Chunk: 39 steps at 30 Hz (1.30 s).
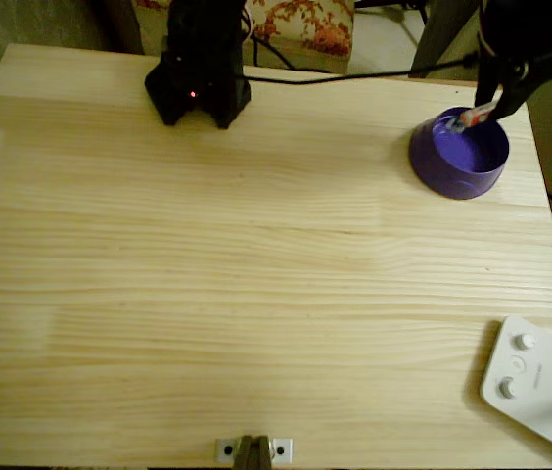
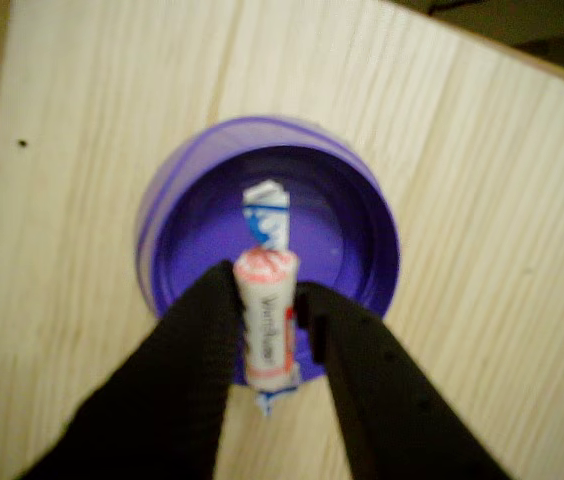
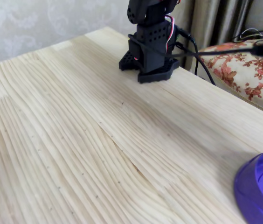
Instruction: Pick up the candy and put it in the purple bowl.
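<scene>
The purple bowl stands near the table's far right corner in the overhead view; the wrist view shows its round rim from above, and the fixed view catches its edge at the bottom right. My black gripper is shut on the candy, a white and orange-red wrapped sweet with a bluish twisted end pointing into the bowl. In the overhead view the gripper holds the candy just above the bowl's far rim.
The arm's black base sits at the table's back edge, with a cable running right. A white device with round buttons lies at the front right corner. A patterned cushion lies beyond the table.
</scene>
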Motion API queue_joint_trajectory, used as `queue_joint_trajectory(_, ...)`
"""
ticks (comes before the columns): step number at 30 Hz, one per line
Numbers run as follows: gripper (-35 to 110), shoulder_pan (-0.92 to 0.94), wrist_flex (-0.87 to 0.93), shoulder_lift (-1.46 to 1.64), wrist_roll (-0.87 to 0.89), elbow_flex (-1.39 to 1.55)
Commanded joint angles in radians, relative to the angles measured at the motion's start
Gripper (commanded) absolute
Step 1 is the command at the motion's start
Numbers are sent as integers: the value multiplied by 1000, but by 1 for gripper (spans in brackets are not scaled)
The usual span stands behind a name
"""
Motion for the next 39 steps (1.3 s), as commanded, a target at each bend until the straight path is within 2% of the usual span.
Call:
queue_joint_trajectory(1,4,-12,29,14,2,-143)
queue_joint_trajectory(9,5,9,61,-3,-23,-166)
queue_joint_trajectory(20,22,15,104,6,-41,-170)
queue_joint_trajectory(28,23,14,107,61,-25,-153)
queue_joint_trajectory(39,0,37,117,368,-5,3)
